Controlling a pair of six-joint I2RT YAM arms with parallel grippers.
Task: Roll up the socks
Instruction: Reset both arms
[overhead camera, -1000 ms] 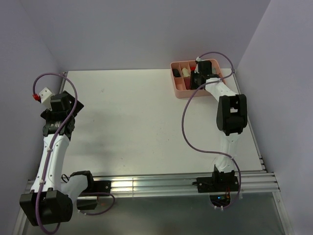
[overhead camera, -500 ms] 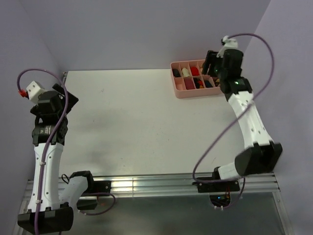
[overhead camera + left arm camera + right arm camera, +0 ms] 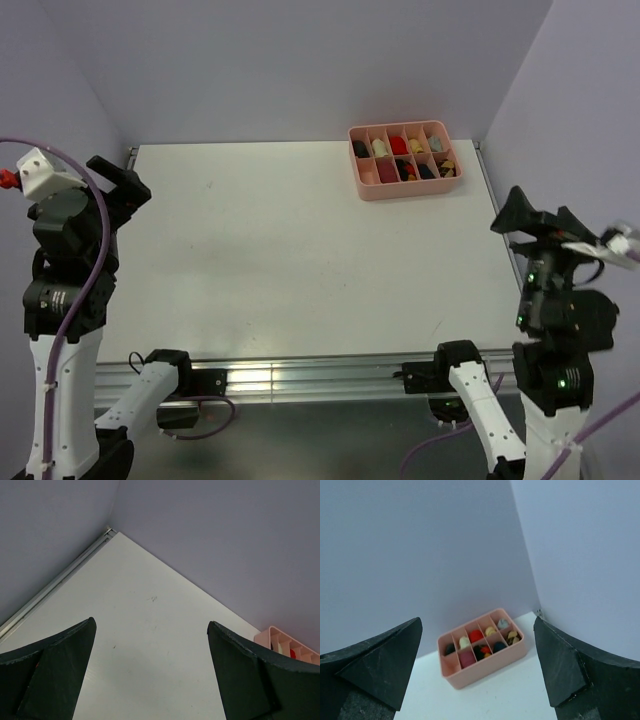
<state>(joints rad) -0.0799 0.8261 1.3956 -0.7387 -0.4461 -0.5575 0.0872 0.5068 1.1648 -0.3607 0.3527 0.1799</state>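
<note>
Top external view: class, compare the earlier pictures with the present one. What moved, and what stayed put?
The right gripper left the pink tray and drew back to the near right edge, jaws open and empty. The left gripper rose and shifted left, and is open. The tray and its sock bundles stayed put.

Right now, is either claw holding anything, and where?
Nothing. The left claw and the right claw are both open and empty, away from the pink tray.
</note>
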